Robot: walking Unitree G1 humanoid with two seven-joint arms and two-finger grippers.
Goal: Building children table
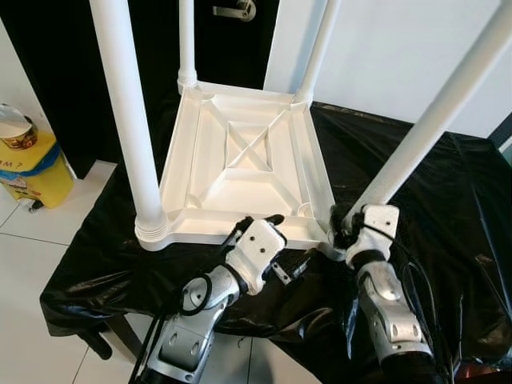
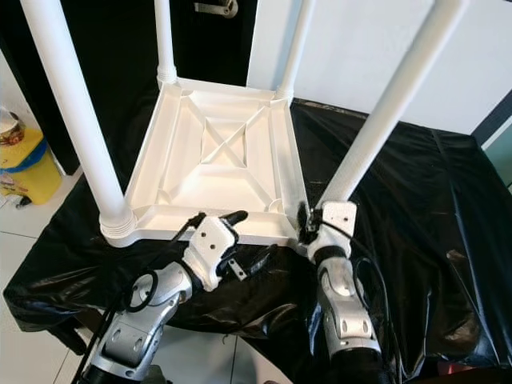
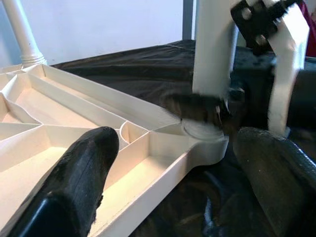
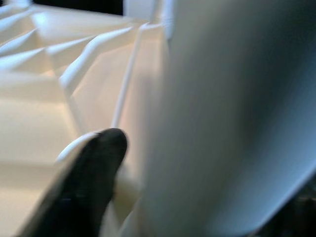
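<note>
Head views:
- Children table (image 1: 240, 160): a white plastic table is laid upside down on the counter (image 1: 448, 200), which is draped in black plastic sheet; the ribbed underside faces up.
- Legs: four white legs are stood upright in the corner sockets; the near-left leg (image 1: 128, 112) is seen at 9 o'clock of the tabletop, the near-right leg (image 1: 432, 120) leans toward 2 o'clock.
- Left gripper (image 1: 268, 228): it is held at the table's near edge, at 6 o'clock, fingers spread apart with nothing between them.
- Right gripper (image 1: 346, 228): it is placed at the base of the near-right leg, at 5 o'clock of the tabletop; how far it is closed cannot be told here.
- Yellow container (image 1: 28, 164): it is set on the tiled floor at 9 o'clock of the counter.

Left wrist view:
- Fingers (image 3: 81, 175): the two black fingers are held wide apart astride the table's near rim; nothing is gripped.
- Right gripper (image 3: 207, 106): a dark, blurred finger is seen across the foot of the near-right leg (image 3: 212, 44).

Right wrist view:
- Near-right leg (image 4: 232, 113): it is seen very close and blurred.
- Finger (image 4: 94, 163): one black finger is laid against the leg's side; the grip cannot be told.
</note>
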